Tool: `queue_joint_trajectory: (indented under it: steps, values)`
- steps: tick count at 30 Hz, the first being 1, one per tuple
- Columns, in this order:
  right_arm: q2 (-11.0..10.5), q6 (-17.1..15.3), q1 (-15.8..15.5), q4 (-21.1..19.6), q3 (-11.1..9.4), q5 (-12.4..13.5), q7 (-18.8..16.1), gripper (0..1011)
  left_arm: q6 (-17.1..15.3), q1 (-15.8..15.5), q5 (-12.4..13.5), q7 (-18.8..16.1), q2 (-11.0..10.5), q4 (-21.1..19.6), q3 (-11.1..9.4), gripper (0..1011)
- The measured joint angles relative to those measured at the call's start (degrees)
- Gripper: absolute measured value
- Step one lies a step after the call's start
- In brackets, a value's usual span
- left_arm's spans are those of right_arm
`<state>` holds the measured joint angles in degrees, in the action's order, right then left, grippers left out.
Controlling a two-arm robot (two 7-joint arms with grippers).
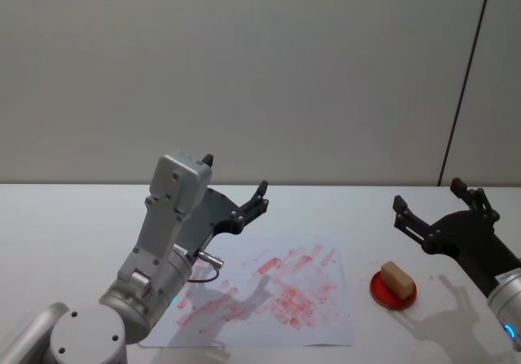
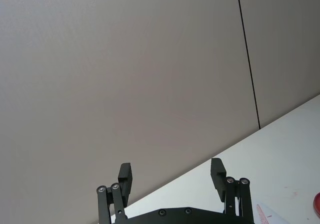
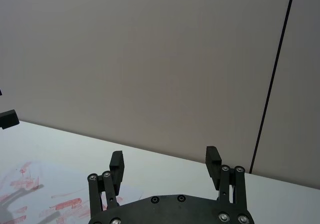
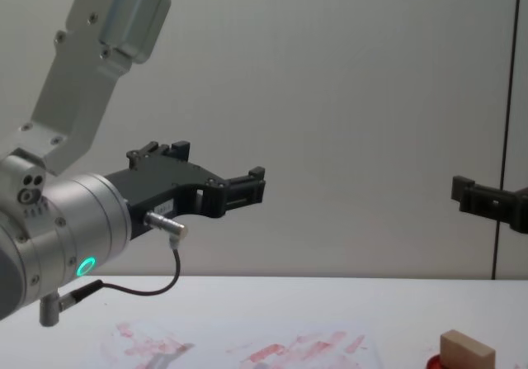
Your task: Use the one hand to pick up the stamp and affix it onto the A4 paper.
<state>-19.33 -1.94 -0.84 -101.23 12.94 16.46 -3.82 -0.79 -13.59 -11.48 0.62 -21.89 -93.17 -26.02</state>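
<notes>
On the right of the white surface (image 1: 65,217), resting on a round red ink pad (image 1: 381,293): the small tan wooden stamp (image 1: 396,279), untouched, just right of the paper (image 1: 269,299). Flat at the near middle, that white paper, smeared all over with red prints. Above the paper's far left corner, held up off the surface: the left pincer (image 2: 171,168), wide open and empty, pointing toward the far wall (image 1: 244,71). Farther right, beyond the stamp and up in the air as well: the right pincer (image 1: 429,195), likewise spread open, holding nothing, well apart from both stamp and ink pad.
</notes>
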Motion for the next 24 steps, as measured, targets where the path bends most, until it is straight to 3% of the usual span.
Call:
queue_joint_trajectory:
  steps: [24]
  values:
    - [-0.01, -0.01, 0.02, 0.05, -0.02, 0.00, -0.08, 1001, 0.00, 0.00, 0.00, 0.00, 0.00, 0.00, 0.00, 1002]
